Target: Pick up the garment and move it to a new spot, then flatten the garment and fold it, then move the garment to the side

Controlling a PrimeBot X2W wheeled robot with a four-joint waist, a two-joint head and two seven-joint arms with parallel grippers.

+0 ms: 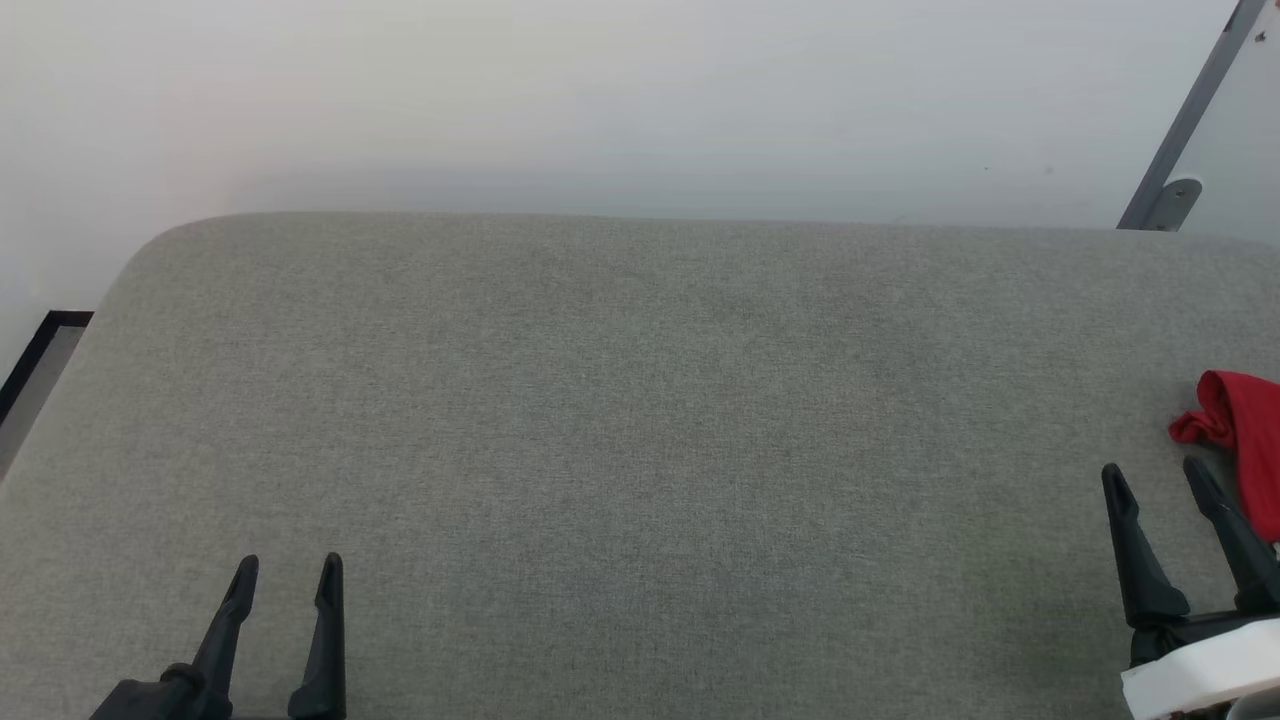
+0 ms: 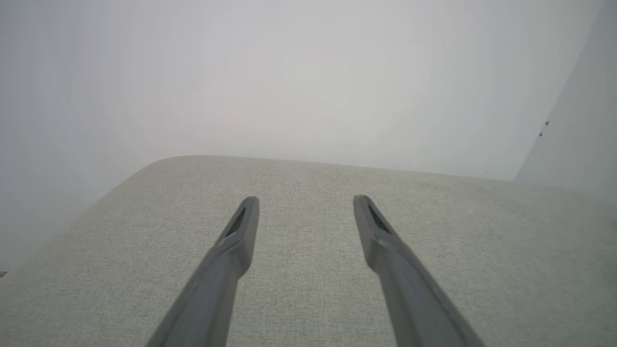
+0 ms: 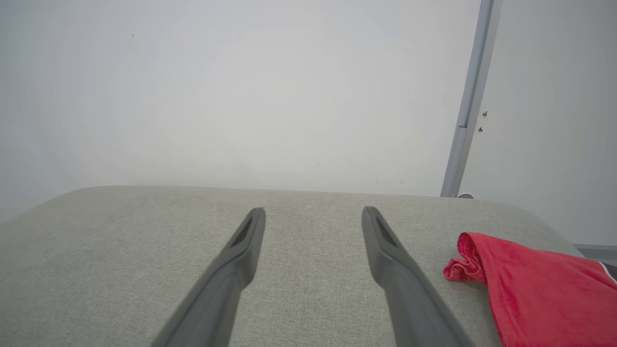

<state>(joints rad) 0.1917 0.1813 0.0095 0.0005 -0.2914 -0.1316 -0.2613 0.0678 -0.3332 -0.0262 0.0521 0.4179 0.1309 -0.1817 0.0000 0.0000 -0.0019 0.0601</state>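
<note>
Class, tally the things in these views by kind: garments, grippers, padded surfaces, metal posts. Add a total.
Garments: 1, the red garment
Grippers: 2, the left gripper and the right gripper, both open
Padded surfaces: 1, the grey padded surface
Metal posts: 1, the grey post
Total: 5

Grey fabric-covered cushion (image 1: 640,420), rounded corners, red garment (image 1: 1245,430) lying bunched at its right edge — half out of frame

There's the red soft-fabric garment (image 1: 1245,430), far right on the grey cloth-covered surface (image 1: 640,420) (just beside the right gripper (image 1: 1153,468)).
</note>
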